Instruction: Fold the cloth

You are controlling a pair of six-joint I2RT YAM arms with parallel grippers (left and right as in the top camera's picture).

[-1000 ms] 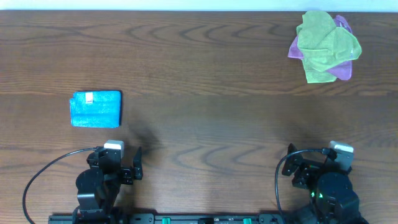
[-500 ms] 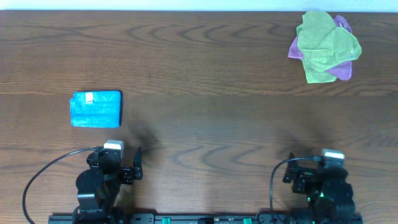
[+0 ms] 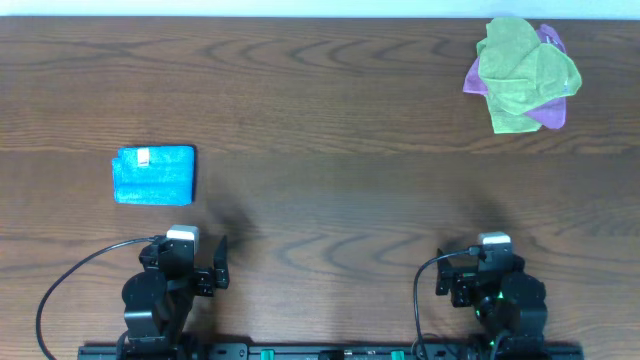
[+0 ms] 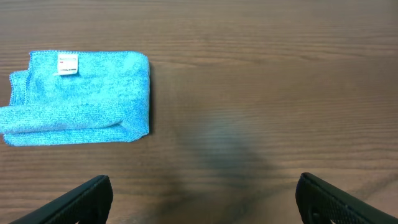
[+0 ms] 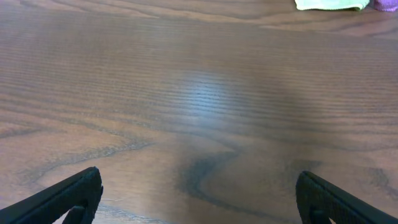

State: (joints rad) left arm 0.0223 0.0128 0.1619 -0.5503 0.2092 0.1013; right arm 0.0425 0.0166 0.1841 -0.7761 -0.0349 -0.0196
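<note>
The sky-blue cloth (image 3: 154, 176) lies folded into a small rectangle on the left of the wooden table, its white tag (image 4: 67, 64) facing up. In the left wrist view the cloth (image 4: 81, 96) sits ahead and to the left of my left gripper (image 4: 202, 190), well apart from it. That left gripper (image 3: 195, 262) rests open near the table's front edge with only bare wood between its fingers. My right gripper (image 3: 478, 272) is also open and holds nothing, low at the front right; in its own view the right gripper (image 5: 198, 186) sees mostly bare tabletop.
A lime-green cloth (image 3: 525, 70) lies crumpled over a purple-pink cloth (image 3: 551, 112) at the far right corner; their edges show at the top of the right wrist view. The table's far edge (image 3: 300, 17) runs along the top.
The right arm has swung leftwards and drawn back a little toward the front edge. The left arm and the blue cloth have not moved.
</note>
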